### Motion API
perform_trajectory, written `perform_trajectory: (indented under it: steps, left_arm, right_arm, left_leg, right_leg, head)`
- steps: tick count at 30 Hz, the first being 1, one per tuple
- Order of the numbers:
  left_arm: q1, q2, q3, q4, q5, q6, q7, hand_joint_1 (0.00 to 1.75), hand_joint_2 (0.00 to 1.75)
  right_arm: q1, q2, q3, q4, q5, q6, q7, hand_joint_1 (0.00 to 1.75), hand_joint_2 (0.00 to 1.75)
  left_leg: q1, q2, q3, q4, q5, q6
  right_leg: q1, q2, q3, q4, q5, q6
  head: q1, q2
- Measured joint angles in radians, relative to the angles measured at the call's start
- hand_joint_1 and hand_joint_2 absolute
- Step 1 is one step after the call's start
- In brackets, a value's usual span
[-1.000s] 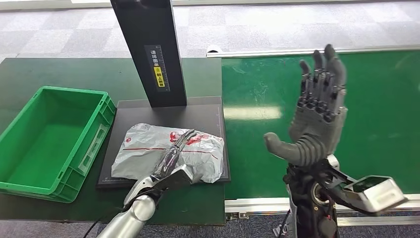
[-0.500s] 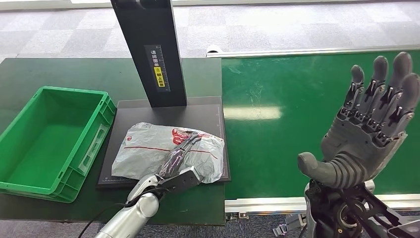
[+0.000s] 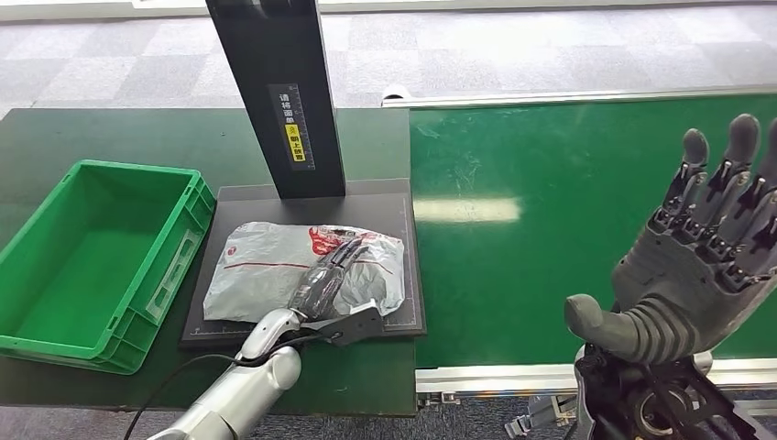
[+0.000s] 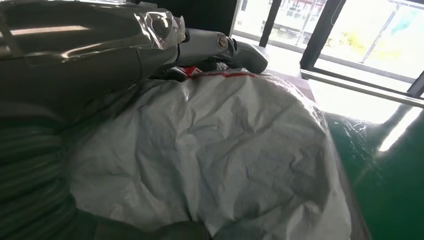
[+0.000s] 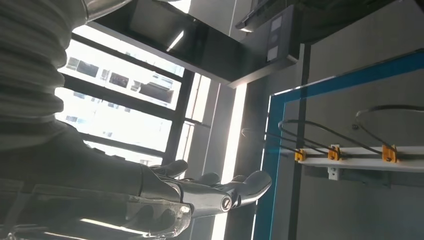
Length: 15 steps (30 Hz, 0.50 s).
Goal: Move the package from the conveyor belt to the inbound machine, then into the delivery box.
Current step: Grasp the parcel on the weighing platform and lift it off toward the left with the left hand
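The crumpled silver-grey plastic mailer package with red markings (image 3: pixel 302 272) lies on the flat black platform of the inbound machine (image 3: pixel 385 209), in front of that machine's black upright column (image 3: pixel 275 92). The left hand (image 3: pixel 322 286) rests flat on the package, fingers extended along its top. Left of the machine sits the green plastic delivery crate (image 3: pixel 92 257). Right of the machine runs the green conveyor belt (image 3: pixel 550 202), over which the right hand (image 3: pixel 696 257) is raised, fingers spread wide and holding nothing.
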<state>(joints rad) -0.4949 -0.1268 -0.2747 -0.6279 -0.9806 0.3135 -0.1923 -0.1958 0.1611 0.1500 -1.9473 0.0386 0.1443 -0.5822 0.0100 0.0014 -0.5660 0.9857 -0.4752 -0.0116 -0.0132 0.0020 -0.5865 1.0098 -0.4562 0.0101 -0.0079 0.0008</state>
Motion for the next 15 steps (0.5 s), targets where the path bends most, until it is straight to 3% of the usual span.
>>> perform_trajectory:
  steps: [2,15]
  left_arm:
    - [-0.016,-0.003,0.000,0.035,-0.006,0.010,0.001,1.68,1.75]
    - [-0.066,-0.021,0.033,0.113,0.008,0.034,-0.044,1.64,1.75]
  right_arm:
    - [0.007,0.001,-0.009,-0.006,-0.005,-0.009,-0.012,0.00,1.75]
    - [0.028,0.016,-0.057,-0.013,-0.010,-0.016,-0.036,0.00,1.75]
  left_leg:
    - [0.000,0.000,0.001,0.000,0.000,0.000]
    - [0.000,0.000,0.002,0.000,0.000,0.000]
  right_leg:
    - [0.000,0.000,0.001,0.000,0.000,0.000]
    - [0.000,0.000,0.002,0.000,0.000,0.000]
  head:
    - [0.000,0.000]
    - [0.000,0.000]
